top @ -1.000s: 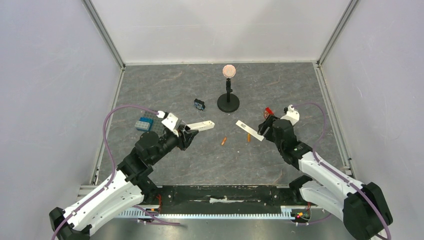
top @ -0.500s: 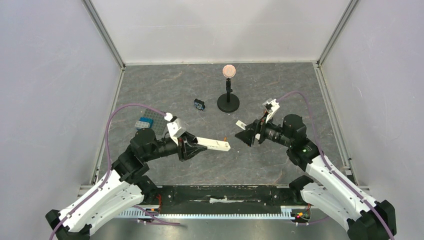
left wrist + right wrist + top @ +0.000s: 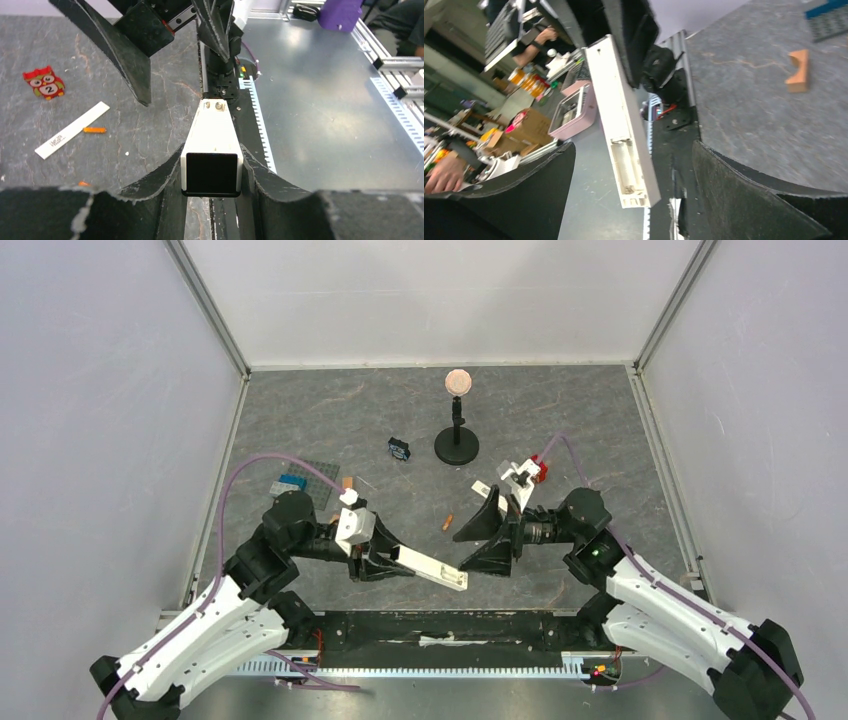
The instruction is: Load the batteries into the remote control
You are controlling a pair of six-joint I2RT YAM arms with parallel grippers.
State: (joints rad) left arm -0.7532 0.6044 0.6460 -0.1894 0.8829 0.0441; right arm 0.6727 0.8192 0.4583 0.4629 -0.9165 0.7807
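Observation:
My left gripper point(image 3: 385, 560) is shut on the remote control point(image 3: 432, 568), a slim white bar held above the table's near edge. Its black end panel point(image 3: 211, 173) sits between my left fingers point(image 3: 160, 180). The right wrist view shows the remote control point(image 3: 621, 125) with its battery compartment point(image 3: 626, 167) uncovered and bare. My right gripper point(image 3: 461, 553) stands wide open beside the remote's free end, holding nothing. One orange battery point(image 3: 447, 522) lies on the table. Another battery point(image 3: 94, 130) lies beside the white cover strip point(image 3: 72, 130).
A black stand point(image 3: 457, 445) with a pink disc is at the back middle, with a small black-blue object point(image 3: 399, 449) to its left. A blue brick on a grey plate point(image 3: 292, 483) and an orange arch piece point(image 3: 798, 70) lie left. A red owl tile point(image 3: 44, 82) lies right.
My left arm swung the remote toward the near edge and to the right. My right gripper left the cover strip, turned to face the remote and opened wider.

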